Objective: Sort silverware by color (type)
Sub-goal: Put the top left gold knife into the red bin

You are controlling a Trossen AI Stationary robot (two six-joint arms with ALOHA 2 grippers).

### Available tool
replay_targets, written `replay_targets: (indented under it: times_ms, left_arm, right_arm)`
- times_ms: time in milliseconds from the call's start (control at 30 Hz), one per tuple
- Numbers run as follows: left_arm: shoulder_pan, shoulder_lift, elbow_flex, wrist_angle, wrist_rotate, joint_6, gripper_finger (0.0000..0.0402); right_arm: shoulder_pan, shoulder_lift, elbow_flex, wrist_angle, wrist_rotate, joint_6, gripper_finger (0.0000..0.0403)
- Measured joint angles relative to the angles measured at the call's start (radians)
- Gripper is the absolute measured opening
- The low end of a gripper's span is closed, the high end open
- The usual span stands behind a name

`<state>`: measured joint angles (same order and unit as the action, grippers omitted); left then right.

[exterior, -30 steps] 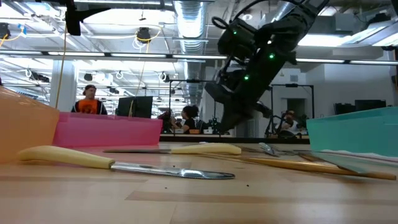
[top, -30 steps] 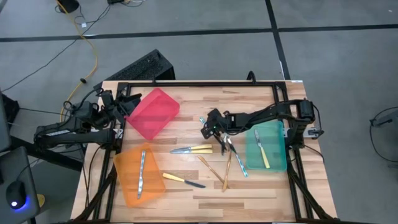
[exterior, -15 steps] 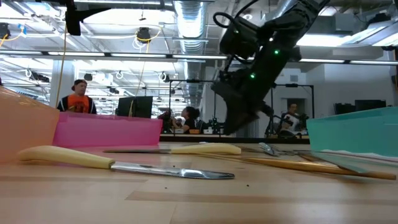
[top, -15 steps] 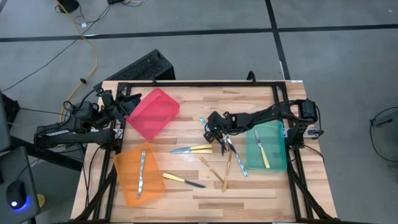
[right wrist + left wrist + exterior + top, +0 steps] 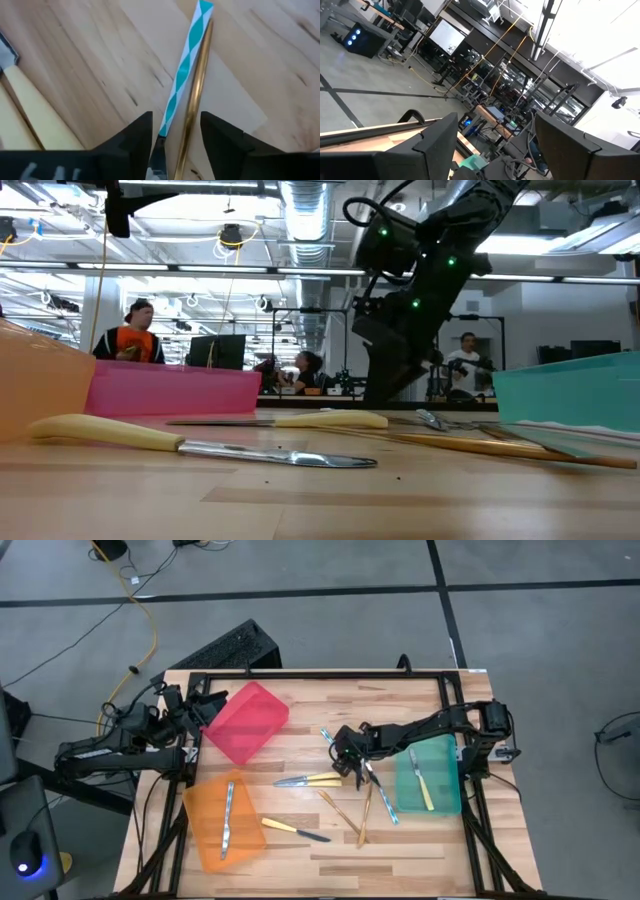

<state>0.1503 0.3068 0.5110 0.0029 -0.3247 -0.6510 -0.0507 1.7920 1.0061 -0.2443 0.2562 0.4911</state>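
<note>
Since the earlier frame the right gripper (image 5: 347,752) has been lowered at frame center, jaws now spread astride a teal-striped piece (image 5: 183,67) and a gold piece (image 5: 194,98) lying on the counter (image 5: 300,850), nothing pinched. The left gripper (image 5: 205,708) is parked at upper left, jaws spread. Remaining silverware lies center-right.

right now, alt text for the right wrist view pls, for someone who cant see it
The right gripper, its fingers parted, hangs over a teal-and-white striped piece and a gold piece lying side by side on the wooden table. Cream-yellow handles lie off to one side.
</note>
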Motion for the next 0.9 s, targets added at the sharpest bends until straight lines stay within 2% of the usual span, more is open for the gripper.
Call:
replay_targets:
  times_ms: [267, 467, 900]
  left_arm:
    - [0.000, 0.000, 0.000, -0.015, 0.002, 0.005, 0.0247]
    - [0.000, 0.000, 0.000, -0.014, 0.001, 0.002, 0.0247]
    - [0.000, 0.000, 0.000, -0.014, 0.000, 0.000, 0.0247]
  right_arm:
    - [0.019, 0.000, 0.000, 0.005, 0.000, -0.065, 0.0185]
    - [0.017, 0.000, 0.000, 0.005, -0.047, -0.124, 0.0183]
    - [-0.044, 0.000, 0.000, -0.025, -0.010, -0.134, 0.0183]
